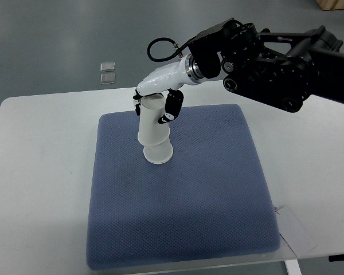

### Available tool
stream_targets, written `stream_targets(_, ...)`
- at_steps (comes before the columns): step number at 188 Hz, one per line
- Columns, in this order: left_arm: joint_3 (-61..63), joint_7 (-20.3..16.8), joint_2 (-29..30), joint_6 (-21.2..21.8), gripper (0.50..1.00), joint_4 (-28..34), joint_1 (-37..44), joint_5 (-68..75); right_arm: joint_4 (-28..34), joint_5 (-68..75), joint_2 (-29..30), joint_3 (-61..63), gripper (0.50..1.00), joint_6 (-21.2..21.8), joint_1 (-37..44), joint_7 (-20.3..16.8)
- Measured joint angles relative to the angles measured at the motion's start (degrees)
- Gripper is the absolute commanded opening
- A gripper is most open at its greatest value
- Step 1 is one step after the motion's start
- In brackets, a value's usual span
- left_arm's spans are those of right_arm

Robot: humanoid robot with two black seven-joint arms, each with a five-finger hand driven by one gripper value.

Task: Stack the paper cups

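White paper cups (153, 134) stand stacked upside down on the blue mat (195, 195), the wider rim at the bottom near the mat's upper left. My right hand (157, 103), white with black fingertips, comes in from the right on a black arm (275, 60). Its fingers (172, 106) curl around the upper cup of the stack, gripping it near the top. The stack leans slightly to the left. No left arm shows.
The blue mat lies on a white table (40, 172). Two small clear squares (108, 71) sit on the grey floor beyond the table's far edge. A white paper slip (295, 229) lies at the mat's lower right corner.
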Motion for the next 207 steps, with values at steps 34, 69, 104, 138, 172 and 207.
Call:
stream_targets(34, 0.0, 0.0, 0.0, 0.0, 1.000, 0.0, 0.0, 0.0, -0.2, 0.0, -0.1, -0.2, 0.854, -0.6, -1.1, -0.1)
stream_targets(69, 0.0, 0.0, 0.0, 0.0, 1.000, 0.0, 0.0, 0.0, -0.4, 0.0, -0.1, -0.2, 0.915, -0.6, -1.7, -0.1)
stream_targets(104, 0.0, 0.0, 0.0, 0.0, 1.000, 0.0, 0.0, 0.0, -0.5, 0.0, -0.6, 0.3, 0.915, -0.6, -1.8, 0.0)
stream_targets(138, 0.0, 0.0, 0.0, 0.0, 1.000, 0.0, 0.0, 0.0, -1.2, 0.5, -2.4, 2.9, 0.913, -0.8, -1.8, 0.0)
stream_targets(172, 0.0, 0.0, 0.0, 0.0, 1.000, 0.0, 0.0, 0.0, -6.9, 1.0, -4.4, 14.9, 0.913, -0.8, -6.1, -0.4)
stream_targets(207, 0.0, 0.0, 0.0, 0.0, 1.000, 0.0, 0.0, 0.0, -14.9, 6.5, -5.5, 30.1, 0.913, -1.0, -12.5, -4.2)
